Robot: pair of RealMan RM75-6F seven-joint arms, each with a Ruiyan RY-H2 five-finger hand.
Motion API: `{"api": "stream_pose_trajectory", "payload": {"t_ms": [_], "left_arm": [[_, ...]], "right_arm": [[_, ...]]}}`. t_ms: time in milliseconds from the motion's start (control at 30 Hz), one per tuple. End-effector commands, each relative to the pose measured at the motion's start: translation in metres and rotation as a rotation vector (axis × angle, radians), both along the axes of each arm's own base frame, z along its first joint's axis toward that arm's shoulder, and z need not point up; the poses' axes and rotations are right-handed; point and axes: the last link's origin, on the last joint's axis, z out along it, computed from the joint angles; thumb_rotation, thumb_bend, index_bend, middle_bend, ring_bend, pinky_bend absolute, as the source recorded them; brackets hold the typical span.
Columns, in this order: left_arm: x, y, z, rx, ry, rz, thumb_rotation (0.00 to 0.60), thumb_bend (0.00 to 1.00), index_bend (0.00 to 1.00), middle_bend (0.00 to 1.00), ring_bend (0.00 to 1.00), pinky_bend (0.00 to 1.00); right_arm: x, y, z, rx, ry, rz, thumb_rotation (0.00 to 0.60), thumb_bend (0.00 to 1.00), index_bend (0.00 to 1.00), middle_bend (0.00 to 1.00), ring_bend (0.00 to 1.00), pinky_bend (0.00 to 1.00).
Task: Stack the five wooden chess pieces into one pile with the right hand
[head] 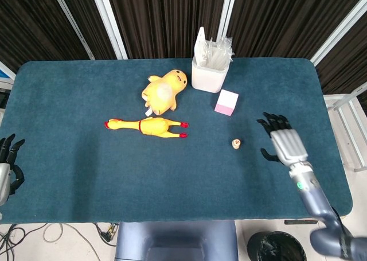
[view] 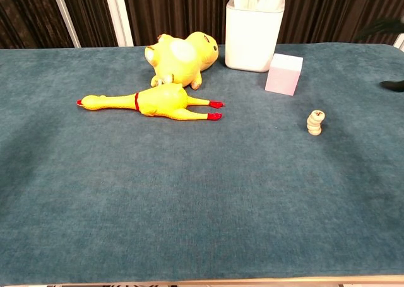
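- Your right hand (head: 282, 143) sits at the right of the head view, fingers spread and grasping nothing, apart from the pile.
- The stack of wooden chess pieces (view: 315, 123) stands alone right of centre in the chest view, below the pink block (view: 283, 74); it looks slightly uneven.
- Risk: any sweep back across it could topple the pile.
- Your left hand (head: 7, 168), at the lower-left edge, shows fingers apart, empty.

pile of chess pieces (view: 315, 123) before the box (view: 283, 74) (near).
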Motion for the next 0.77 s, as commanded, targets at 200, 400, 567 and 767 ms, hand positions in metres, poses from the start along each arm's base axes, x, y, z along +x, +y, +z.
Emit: {"api": "stream_pose_trajectory", "payload": {"t_ms": [200,400,567,767], "left_arm": [[0.002,-0.002,-0.002,-0.018,-0.007,-0.011,0.600,0.82,0.12,0.00,0.00,0.02],[-0.001,0.001,-0.004,-0.037,-0.011,-0.001,0.600,0.82,0.10,0.00,0.00,0.03],[-0.002,0.001,-0.005,-0.041,-0.003,0.006,0.600,0.82,0.10,0.00,0.00,0.03],[-0.002,0.002,-0.006,-0.039,0.002,0.006,0.600,0.82,0.10,0.00,0.00,0.03]], "right_arm": [[-0.029,0.102,0.028,-0.138,-0.056,-0.012,0.600,0.40,0.13,0.00,0.00,0.04],[-0.044,0.133,0.018,-0.160,-0.013,-0.010,0.600,0.40,0.12,0.00,0.00,0.02],[-0.051,0.138,0.014,-0.205,0.011,0.019,0.600,0.40,0.12,0.00,0.00,0.02],[-0.055,0.137,0.012,-0.188,0.011,0.035,0.600,0.40,0.11,0.00,0.00,0.02]]}}
